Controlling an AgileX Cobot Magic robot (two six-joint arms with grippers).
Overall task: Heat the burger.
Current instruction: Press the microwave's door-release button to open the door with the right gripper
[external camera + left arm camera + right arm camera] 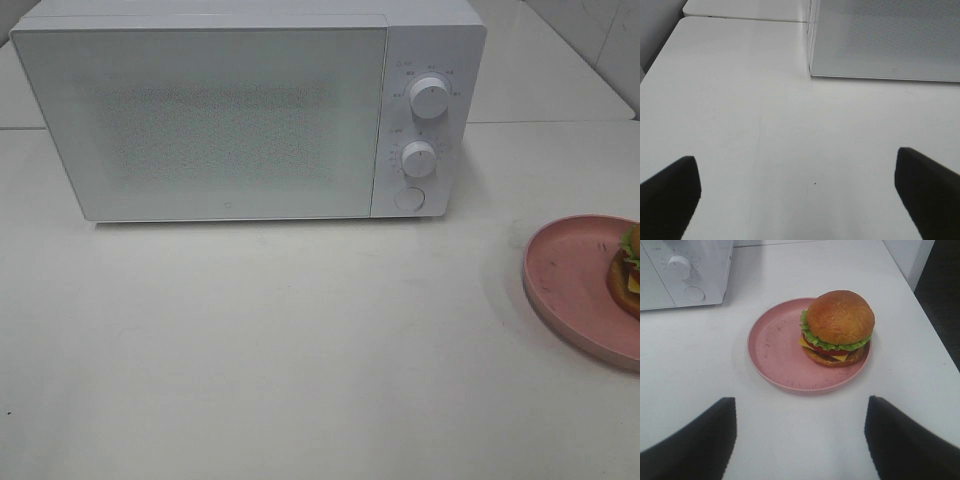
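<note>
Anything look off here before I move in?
Nothing spilled or damaged. The burger sits off-centre, near the rim of the pink plate, which looks clean. The microwave is shut.

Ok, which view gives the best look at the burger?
The right wrist view: the burger sits whole on the pink plate, layers visible. The exterior high view catches only a sliver at the frame's edge. The left wrist view misses it entirely.

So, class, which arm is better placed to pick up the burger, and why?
Right. The right gripper, open, faces the burger on the pink plate; the left gripper faces the microwave instead.
</note>
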